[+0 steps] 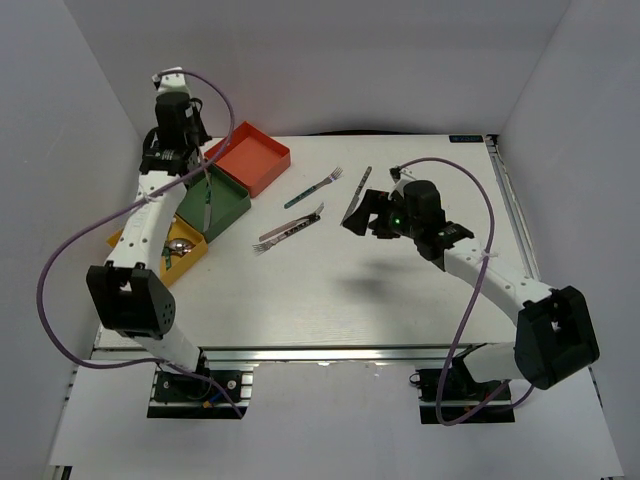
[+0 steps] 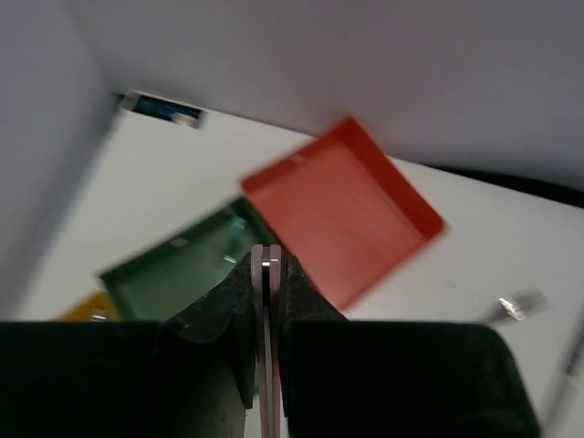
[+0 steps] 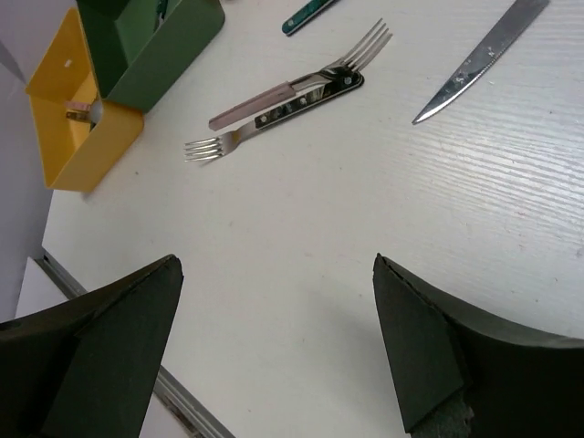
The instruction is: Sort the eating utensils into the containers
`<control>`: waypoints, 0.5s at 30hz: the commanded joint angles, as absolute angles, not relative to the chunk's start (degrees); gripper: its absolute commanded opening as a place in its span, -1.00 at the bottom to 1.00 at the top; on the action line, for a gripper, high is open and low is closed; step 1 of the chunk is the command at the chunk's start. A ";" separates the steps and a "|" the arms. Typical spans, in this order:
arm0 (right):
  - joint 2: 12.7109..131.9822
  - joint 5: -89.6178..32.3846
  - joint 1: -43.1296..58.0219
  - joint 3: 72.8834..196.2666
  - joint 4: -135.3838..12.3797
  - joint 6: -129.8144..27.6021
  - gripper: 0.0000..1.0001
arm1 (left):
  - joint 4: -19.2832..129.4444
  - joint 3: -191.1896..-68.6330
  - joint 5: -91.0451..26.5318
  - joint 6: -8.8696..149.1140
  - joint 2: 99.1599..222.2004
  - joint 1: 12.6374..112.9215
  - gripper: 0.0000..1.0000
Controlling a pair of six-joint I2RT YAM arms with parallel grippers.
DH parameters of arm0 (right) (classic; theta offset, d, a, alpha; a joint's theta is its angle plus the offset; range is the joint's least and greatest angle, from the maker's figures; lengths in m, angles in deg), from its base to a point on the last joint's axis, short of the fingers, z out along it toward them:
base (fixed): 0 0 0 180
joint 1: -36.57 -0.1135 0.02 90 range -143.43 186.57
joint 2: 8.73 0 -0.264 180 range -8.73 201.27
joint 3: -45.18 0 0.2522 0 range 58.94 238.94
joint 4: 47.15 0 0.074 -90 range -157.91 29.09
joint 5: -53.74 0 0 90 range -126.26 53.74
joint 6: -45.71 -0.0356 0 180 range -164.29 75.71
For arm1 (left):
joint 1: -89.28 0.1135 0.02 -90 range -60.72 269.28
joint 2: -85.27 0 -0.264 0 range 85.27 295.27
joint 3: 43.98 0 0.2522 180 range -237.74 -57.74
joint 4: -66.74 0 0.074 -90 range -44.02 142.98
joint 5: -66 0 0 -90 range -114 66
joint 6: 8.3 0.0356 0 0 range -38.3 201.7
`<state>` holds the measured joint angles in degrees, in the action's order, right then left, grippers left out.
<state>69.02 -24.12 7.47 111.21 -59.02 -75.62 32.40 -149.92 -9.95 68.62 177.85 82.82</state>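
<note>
Pinkish utensil [image 2: 265,365] pinched between left fingers [image 2: 228,315] above green tray [image 2: 160,283]; right fingers [image 3: 109,347] spread wide.

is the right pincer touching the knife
Apart. The right wrist view shows the open right pincer over bare table, the knife lying well beyond it.

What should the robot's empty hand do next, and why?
Probably lower the open right gripper onto the knife. It lies alone on the table nearby, while the two forks lie against each other, so it looks easier to grab.
</note>
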 commanded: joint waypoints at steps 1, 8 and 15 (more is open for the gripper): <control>66.42 -22.72 7.13 110.18 -60.73 -73.65 0.79 | 32.30 -155.03 3.84 85.82 182.72 81.98 -1.00; 62.82 -22.99 8.01 109.57 -64.78 -70.40 0.79 | 45.49 -156.10 0.45 90.58 189.68 82.42 -1.00; 60.79 -22.19 8.01 107.81 -64.60 -69.52 0.79 | 54.63 -149.86 -0.96 90.84 192.85 82.77 -1.00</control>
<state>62.49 -23.29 7.69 108.96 -64.68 -71.06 46.89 -151.37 -0.14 89.17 194.15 82.38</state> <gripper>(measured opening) 0.894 0.199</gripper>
